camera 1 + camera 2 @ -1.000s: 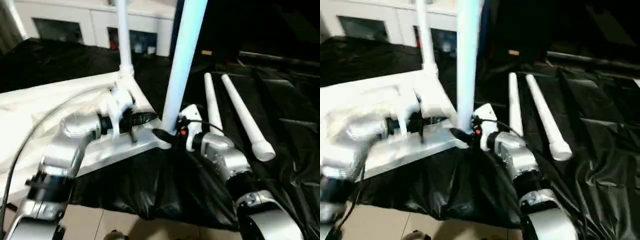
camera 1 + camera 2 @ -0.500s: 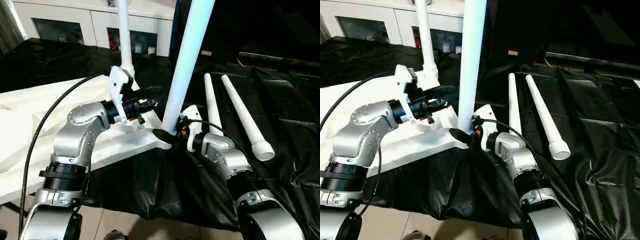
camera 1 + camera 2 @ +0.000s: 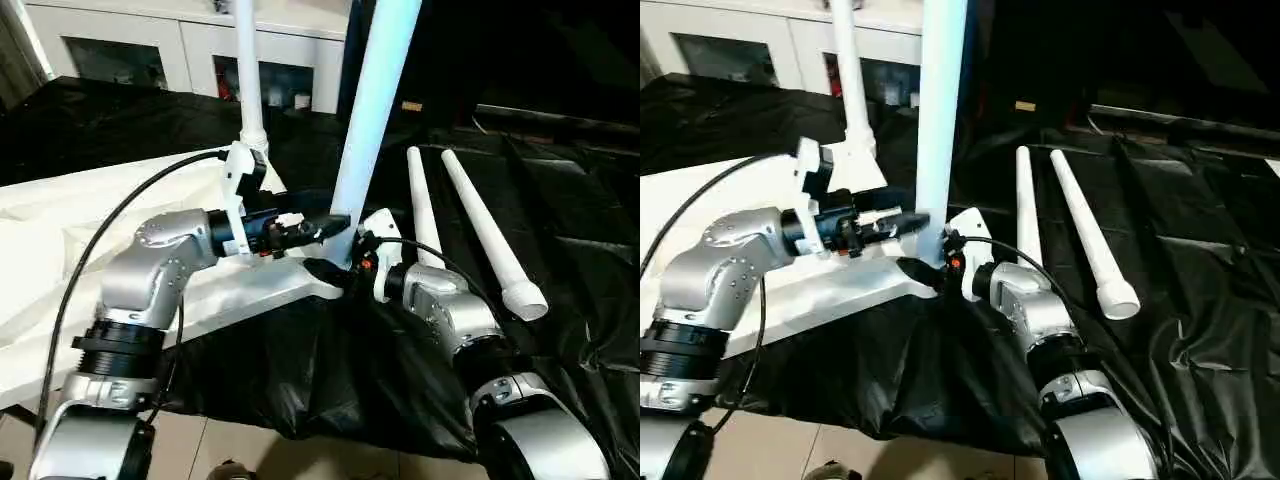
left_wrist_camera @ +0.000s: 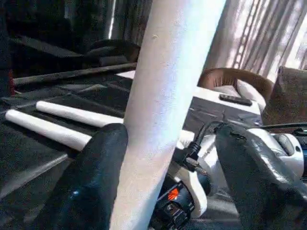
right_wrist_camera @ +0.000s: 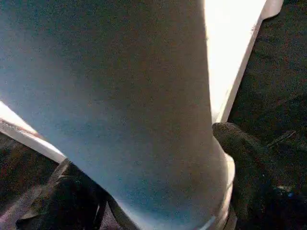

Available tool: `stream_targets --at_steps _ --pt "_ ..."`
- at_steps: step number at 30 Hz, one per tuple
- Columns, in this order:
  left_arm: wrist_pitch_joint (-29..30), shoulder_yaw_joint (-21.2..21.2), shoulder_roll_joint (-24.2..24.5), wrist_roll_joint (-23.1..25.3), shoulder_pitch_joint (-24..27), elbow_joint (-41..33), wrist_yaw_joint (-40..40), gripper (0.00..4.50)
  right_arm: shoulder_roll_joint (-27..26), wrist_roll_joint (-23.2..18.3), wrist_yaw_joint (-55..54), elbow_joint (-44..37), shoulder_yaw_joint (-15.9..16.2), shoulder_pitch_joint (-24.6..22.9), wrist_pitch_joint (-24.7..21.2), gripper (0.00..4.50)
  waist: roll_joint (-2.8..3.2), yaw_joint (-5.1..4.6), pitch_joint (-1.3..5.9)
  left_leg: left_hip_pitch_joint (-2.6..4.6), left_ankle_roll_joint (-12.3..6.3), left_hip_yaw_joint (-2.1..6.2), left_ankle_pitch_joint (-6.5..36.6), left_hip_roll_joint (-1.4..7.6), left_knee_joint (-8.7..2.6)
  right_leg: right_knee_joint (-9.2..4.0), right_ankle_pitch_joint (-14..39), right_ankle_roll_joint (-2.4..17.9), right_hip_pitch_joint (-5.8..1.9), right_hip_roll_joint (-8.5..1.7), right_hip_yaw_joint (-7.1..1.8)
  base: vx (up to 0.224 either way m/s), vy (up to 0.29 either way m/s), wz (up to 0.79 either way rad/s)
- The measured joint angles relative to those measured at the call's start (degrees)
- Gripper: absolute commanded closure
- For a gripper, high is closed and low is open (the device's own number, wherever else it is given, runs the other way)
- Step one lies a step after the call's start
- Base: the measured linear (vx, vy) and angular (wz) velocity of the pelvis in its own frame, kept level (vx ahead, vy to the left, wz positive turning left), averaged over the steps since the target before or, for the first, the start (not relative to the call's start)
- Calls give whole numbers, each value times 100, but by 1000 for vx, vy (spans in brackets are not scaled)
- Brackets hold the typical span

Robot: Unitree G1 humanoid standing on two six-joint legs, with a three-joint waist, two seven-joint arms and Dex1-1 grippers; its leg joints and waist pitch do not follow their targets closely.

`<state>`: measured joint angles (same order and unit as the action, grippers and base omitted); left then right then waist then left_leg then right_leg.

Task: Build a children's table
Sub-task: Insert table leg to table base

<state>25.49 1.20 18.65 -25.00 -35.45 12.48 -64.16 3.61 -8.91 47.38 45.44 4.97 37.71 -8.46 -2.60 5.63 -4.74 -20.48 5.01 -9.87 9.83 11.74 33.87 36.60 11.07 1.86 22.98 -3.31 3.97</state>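
Table top (image 3: 60,250) lies upside down on black sheeting (image 3: 560,260) at the left. One leg (image 3: 248,70) is already upright in the far corner socket. A second leg (image 3: 375,110) stands at the near-right corner and leans slightly right toward its top, so I judge it's not fully seated yet. Two spare legs (image 3: 480,225) lie side by side on the sheeting to the right, well apart from the top

Right end effector (image 3: 335,268) is clenched around the base of the near leg, fingers wrapping either side just above the socket. Left end effector (image 4: 168,163) is released, fingers (image 4: 91,187) spread with the leg between them; one pad looks to be touching or just shy of the tube, the other is clear of it

Handling, my read:
- legs are hollow plastic tube, so light and stiff, but smooth and tapered; a grip will tend to slide toward the thin end
- take hold low, at the thick end near the socket, for pushing down; a second hold higher up only steers the tilt
- the long lever means a small wrist error swings the top far, so straighten before pressing
- the top is broad, light and sits on slick sheeting, so it may skate under side load; push straight down the socket axis

White cabinet (image 3: 180,50) sits at the far side, not involved
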Motion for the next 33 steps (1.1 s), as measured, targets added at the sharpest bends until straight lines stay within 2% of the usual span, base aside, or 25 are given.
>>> stream_targets --at_steps 2,5,8,9,12,13,14,17,20,22,23,32,33 --pt "-48 22 -104 4 -71 100 -2 70 15 2 26 12 -1 4 10 162 0 4 0 -1 0 -1 0 0 1 -2 0 0 -1 0 0 0 0 0" --pt "-163 46 -312 8 -288 325 54 49 33 32 54 13 5 17 16 162 0 19 0 -1 0 -1 0 0 2 -2 0 0 -2 0 0 0 0 0" --pt "-215 101 -480 -6 -493 414 89 17 2 56 77 14 45 24 33 162 2 -13 1 2 0 0 0 0 0 0 0 1 -1 1 -1 0 0 0" --pt "-214 107 -507 -17 -542 426 82 58 -2 57 79 14 52 26 33 162 4 -34 2 3 0 0 0 1 -4 0 0 2 0 3 0 0 0 0" --pt "-217 90 -535 -19 -568 521 88 58 -2 60 121 13 62 25 41 162 7 -44 2 3 0 0 0 2 -5 -2 3 5 1 5 0 0 0 0" --pt "-217 83 -535 -19 -571 562 89 68 -2 59 132 13 62 25 45 162 7 -42 2 3 0 0 0 2 -4 -3 3 5 1 5 0 0 0 0" --pt "-216 84 -539 -19 -571 610 87 104 -2 58 141 13 61 25 44 162 7 -41 2 1 0 0 0 2 -3 -5 3 5 1 5 0 0 0 0" --pt "-223 49 -559 -19 -586 703 108 108 -6 61 145 16 61 25 53 162 7 -41 2 1 0 0 0 2 -2 -5 3 5 0 5 0 0 0 0" --pt "-233 13 -579 -26 -593 730 119 148 -10 62 142 34 59 38 53 162 8 -38 1 2 0 0 0 2 -3 -5 3 5 0 5 0 0 0 0" --pt "-244 -25 -586 -27 -594 751 157 153 -15 62 143 40 59 40 59 162 8 -43 1 2 0 0 0 2 -3 -5 3 5 0 5 0 0 0 0" --pt "-252 -33 -586 -32 -594 752 188 187 -15 62 142 42 59 41 60 162 8 -41 1 3 0 0 0 2 -3 -5 3 5 0 5 0 0 0 0" --pt "-486 -86 -597 15 -597 823 336 229 -22 68 56 150 43 53 182 162 9 -47 1 4 0 0 0 2 -3 -5 3 5 0 5 0 0 0 0" --pt "-500 -86 -597 21 -599 832 353 233 -30 68 36 176 33 61 200 127 11 -50 1 5 0 0 0 2 -3 -4 3 5 0 5 -1 0 0 0"
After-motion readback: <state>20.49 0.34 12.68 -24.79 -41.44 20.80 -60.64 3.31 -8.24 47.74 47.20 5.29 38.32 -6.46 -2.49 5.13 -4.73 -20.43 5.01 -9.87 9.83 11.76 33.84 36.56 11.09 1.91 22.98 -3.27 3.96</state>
